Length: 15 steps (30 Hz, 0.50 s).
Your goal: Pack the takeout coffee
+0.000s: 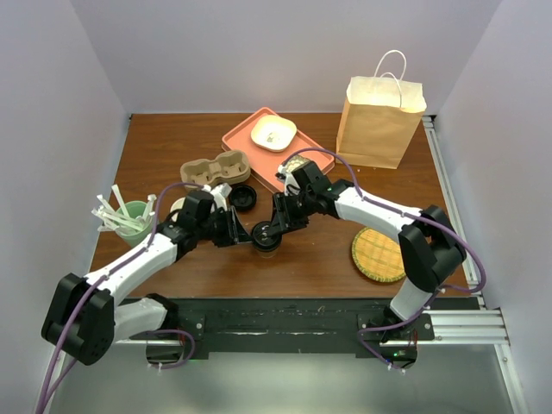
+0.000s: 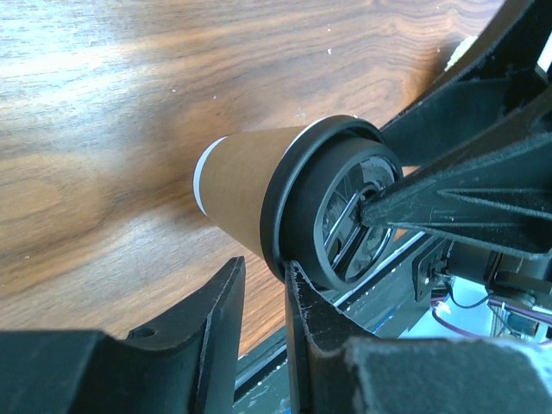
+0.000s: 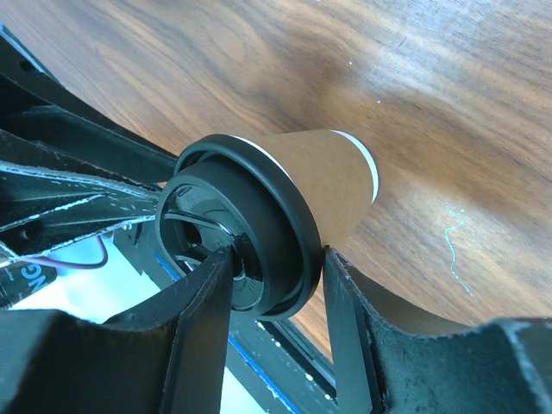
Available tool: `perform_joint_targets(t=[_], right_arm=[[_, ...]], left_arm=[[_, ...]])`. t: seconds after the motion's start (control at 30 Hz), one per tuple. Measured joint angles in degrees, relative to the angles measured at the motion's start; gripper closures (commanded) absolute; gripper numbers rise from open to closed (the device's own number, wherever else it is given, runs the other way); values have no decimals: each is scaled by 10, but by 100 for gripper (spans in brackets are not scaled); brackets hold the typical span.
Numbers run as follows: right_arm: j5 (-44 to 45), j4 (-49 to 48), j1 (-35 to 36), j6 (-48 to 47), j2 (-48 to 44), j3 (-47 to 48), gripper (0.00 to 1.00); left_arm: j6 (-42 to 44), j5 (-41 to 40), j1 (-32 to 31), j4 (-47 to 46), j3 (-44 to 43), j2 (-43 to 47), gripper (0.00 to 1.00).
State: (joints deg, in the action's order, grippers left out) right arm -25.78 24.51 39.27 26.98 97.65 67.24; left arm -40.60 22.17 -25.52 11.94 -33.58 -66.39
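The takeout coffee (image 1: 266, 238), a small brown paper cup with a black lid, stands on the table near the front middle. In the left wrist view the cup (image 2: 250, 185) lies just beyond my fingertips. In the right wrist view (image 3: 332, 177) its lid sits between my fingers. My right gripper (image 1: 278, 226) (image 3: 278, 252) is closed across the lid, one finger on its top and one under its rim. My left gripper (image 1: 247, 233) (image 2: 263, 263) is nearly shut with nothing between the fingers; one tip touches the lid's rim. The paper bag (image 1: 379, 121) stands upright at the back right.
A pink tray (image 1: 246, 142) with a white dish (image 1: 273, 133) is at the back middle. A cardboard cup carrier (image 1: 216, 170) and a loose black lid (image 1: 242, 197) lie behind my left arm. A green cup of stirrers (image 1: 129, 220) stands left, and a woven coaster (image 1: 379, 254) lies right.
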Motion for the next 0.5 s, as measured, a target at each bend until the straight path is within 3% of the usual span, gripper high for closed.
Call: perform_joint_targets(t=[0.27,0.5], right_arm=[[-7,-33,-4,7,-11,-25,60],[-7,-25,-3,-1,-12,-15,58]], left_arm=[[-13,-29,-13,25,-16,-5,71],[-2,-66,-16,98,-60,-3,51]])
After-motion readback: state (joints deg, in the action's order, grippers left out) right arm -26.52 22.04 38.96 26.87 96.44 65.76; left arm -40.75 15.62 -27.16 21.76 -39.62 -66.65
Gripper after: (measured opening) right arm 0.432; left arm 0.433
